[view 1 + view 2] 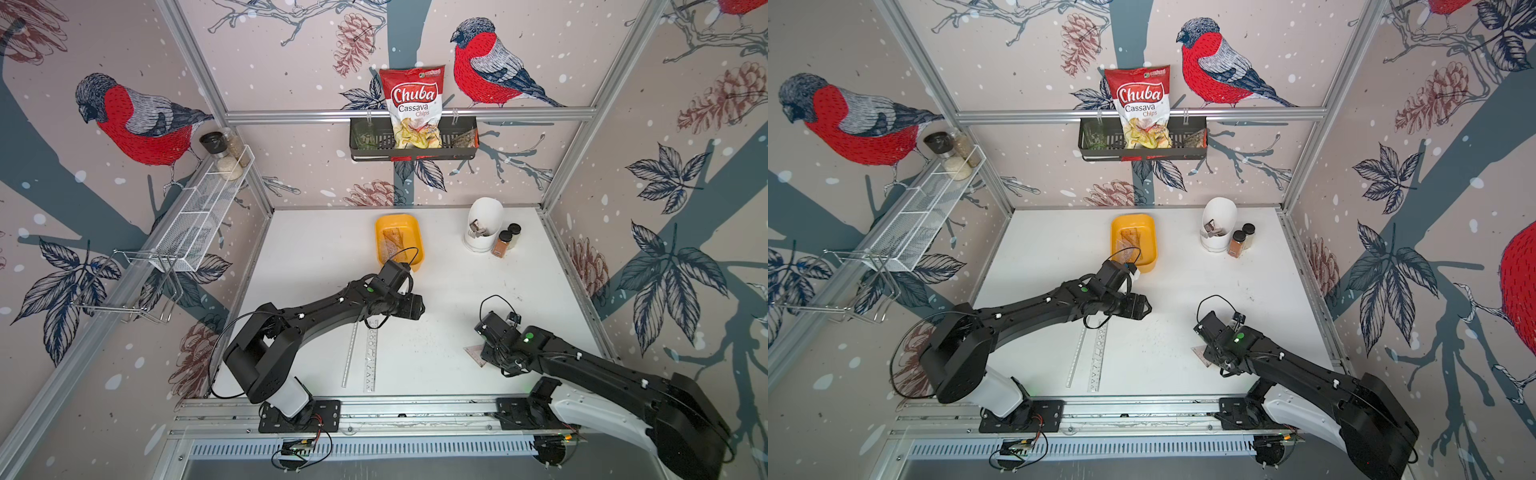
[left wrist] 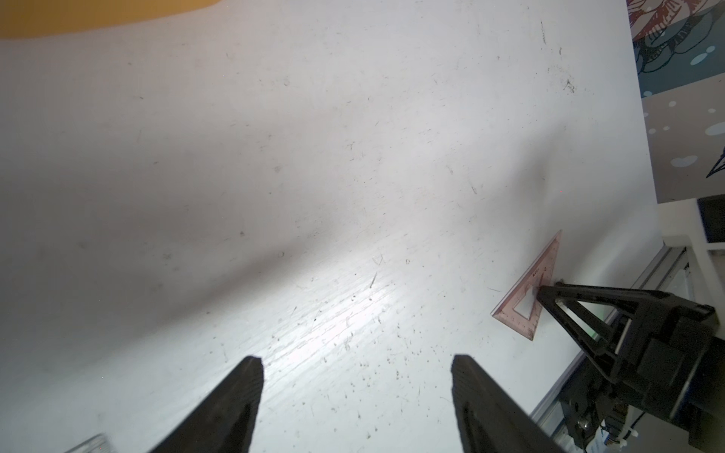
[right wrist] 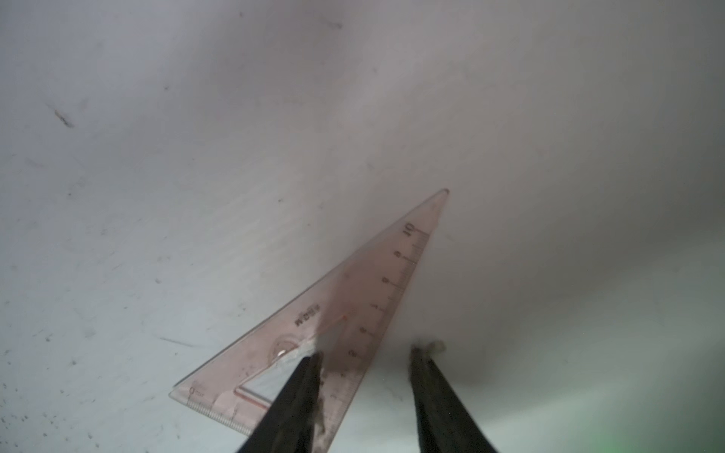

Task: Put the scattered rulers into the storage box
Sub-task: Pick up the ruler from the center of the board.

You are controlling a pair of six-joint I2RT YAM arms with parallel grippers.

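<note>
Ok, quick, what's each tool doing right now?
Left tool: open, empty.
Right tool: open, straddling one edge of the pink triangle, no grip visible.

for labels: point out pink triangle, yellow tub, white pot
pink triangle (image 3: 392,274), right wrist view, scaled edge
yellow tub (image 1: 398,217), in a top view, far rim
white pot (image 1: 478,244), in a top view, front wall

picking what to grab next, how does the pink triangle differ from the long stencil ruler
Shape: the pink triangle is a short set square, the stencil ruler a long straight strip with cut-outs. Colour: the triangle is pinkish, the stencil ruler clear. Contact: the right gripper stands open astride the triangle's edge; no gripper touches the stencil ruler. Both lie flat on the table, outside the storage box.
</note>
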